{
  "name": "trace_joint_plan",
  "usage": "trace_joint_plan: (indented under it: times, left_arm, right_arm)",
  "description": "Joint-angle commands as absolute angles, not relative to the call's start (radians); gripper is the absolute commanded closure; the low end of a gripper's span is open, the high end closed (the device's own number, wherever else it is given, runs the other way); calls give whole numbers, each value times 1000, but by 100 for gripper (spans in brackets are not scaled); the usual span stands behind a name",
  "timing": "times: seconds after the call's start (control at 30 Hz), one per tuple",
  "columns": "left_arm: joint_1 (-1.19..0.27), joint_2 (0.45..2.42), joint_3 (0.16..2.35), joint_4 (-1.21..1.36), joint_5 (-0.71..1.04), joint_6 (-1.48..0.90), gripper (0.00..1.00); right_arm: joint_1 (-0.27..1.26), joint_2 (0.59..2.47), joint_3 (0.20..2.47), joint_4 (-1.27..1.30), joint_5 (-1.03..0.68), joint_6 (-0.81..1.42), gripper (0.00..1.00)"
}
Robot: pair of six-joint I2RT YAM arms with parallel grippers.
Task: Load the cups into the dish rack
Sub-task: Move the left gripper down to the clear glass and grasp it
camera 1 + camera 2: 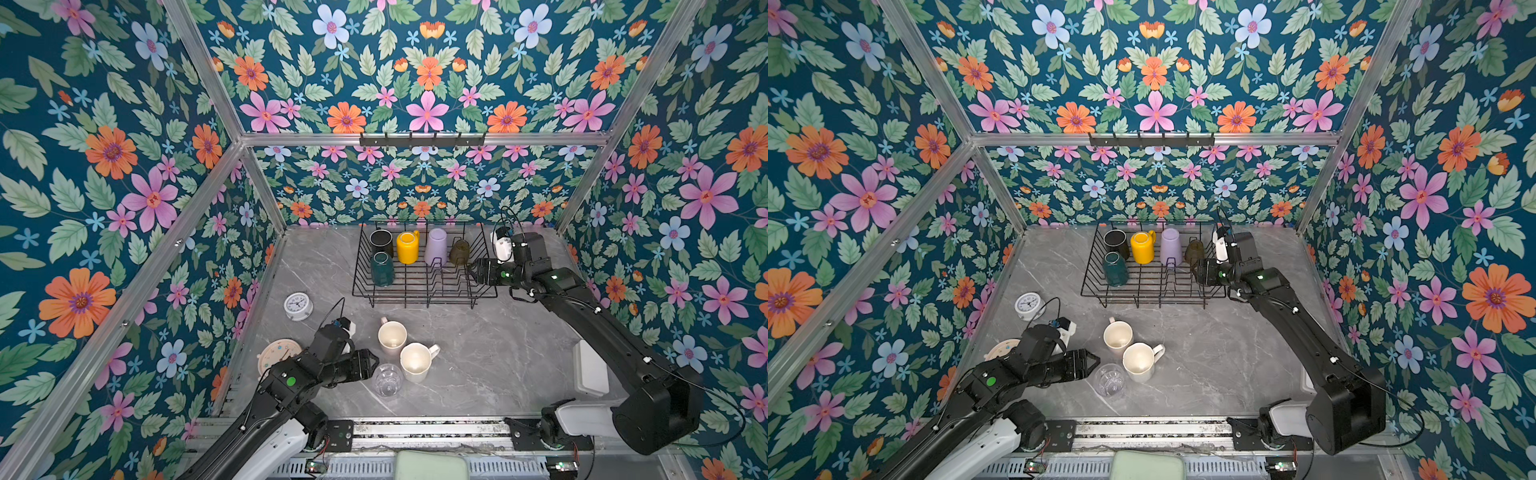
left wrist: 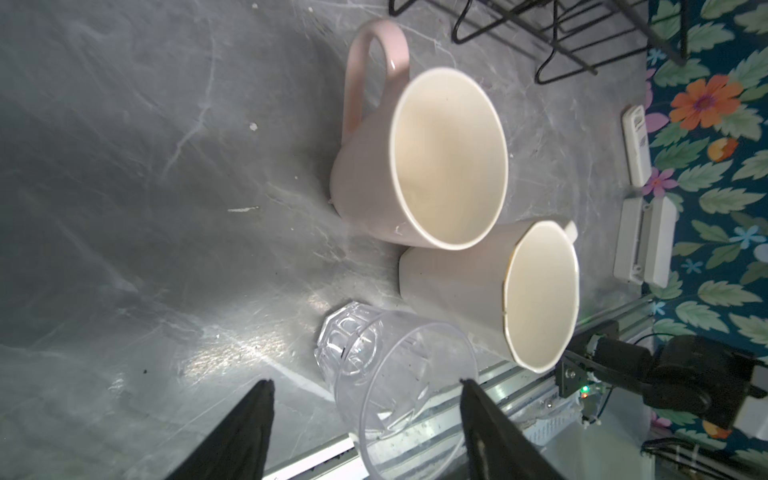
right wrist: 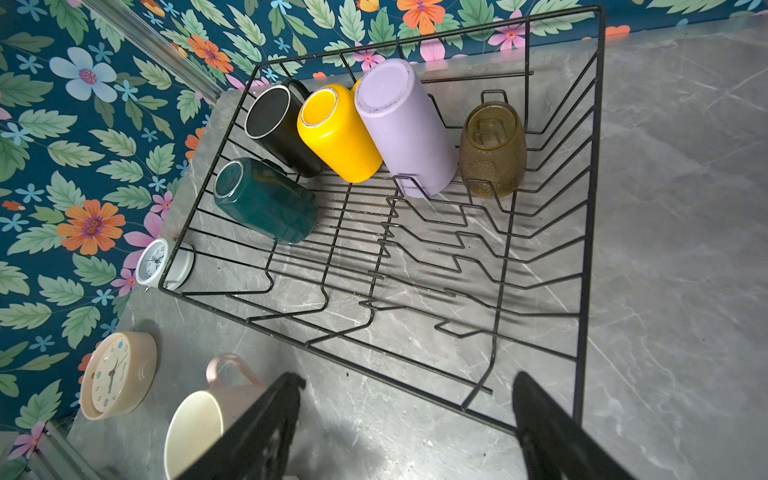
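Note:
The black wire dish rack (image 1: 424, 296) (image 3: 590, 208) stands at the back and holds several cups: a black mug (image 1: 381, 242), a yellow mug (image 1: 407, 247), a lilac tumbler (image 1: 436, 246), an amber glass (image 1: 459, 252) and a dark green mug (image 1: 382, 269). On the table in front stand a pale pink mug (image 1: 392, 336) (image 2: 415, 166), a white mug (image 1: 417, 361) (image 2: 536, 291) and a clear glass (image 1: 387, 380) (image 2: 395, 374). My left gripper (image 1: 374, 361) (image 2: 365, 382) is open, its fingers above and just short of the clear glass. My right gripper (image 1: 473, 270) (image 3: 408, 376) hangs open and empty over the rack's right end.
A white clock (image 1: 298, 306) and a beige clock (image 1: 277, 353) sit at the table's left, the beige one partly under my left arm. A white box (image 1: 590, 370) lies by the right wall. A hook rail (image 1: 422, 139) hangs on the back wall.

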State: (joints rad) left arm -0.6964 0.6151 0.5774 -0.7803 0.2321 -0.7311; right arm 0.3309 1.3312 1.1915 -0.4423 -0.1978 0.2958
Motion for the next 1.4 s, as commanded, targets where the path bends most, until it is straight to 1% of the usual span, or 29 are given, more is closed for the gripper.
trace_joint_plan:
  times: [0.0,0.2,0.4,0.6,0.67,0.83,0.9,1.13,1.2,1.33,1.37]
  left_arm:
    - [-774,652,574,-743,168,-770,29]
    - [-936,737,575,-746,52,-843,30]
    - [-1028,806,581,-777,-23,-897,38]
    - [-1076,896,607,-807,-75,-912,47]
    - [-1084,912,612,-808,-80,-916,51]
    - [-1086,901,617,-825,-89,-924,66]
    - [-1088,890,612,-827,-84,-929,68]
    - [-1089,883,603,-827,-72,-930,86]
    - [-1089,887,604,-828,-72,-930,87]
    - [-1091,886,614,-841,-79,-931,100]
    - [-1090,879,621,-876,-87,-930,100]
  right_arm:
    - [336,1317,1178,-427,-189,309,20]
    - [337,1290,1154,-437,-197,310,20]
    - [339,1265,1123,-426,-211,321,20]
    - [339,1252,1097,-417,-218,327,20]
    - [339,1247,1091,-416,-219,328,20]
    - [339,1238,1079,-416,-225,328,20]
    - [339,1236,1074,-415,-228,329,20]
    - [339,1226,1058,-403,-241,340,20]
    - [339,1221,1058,-403,-244,342,20]
    - [339,1212,1055,-406,-246,344,20]
    - [339,1210,1052,-406,-247,343,20]
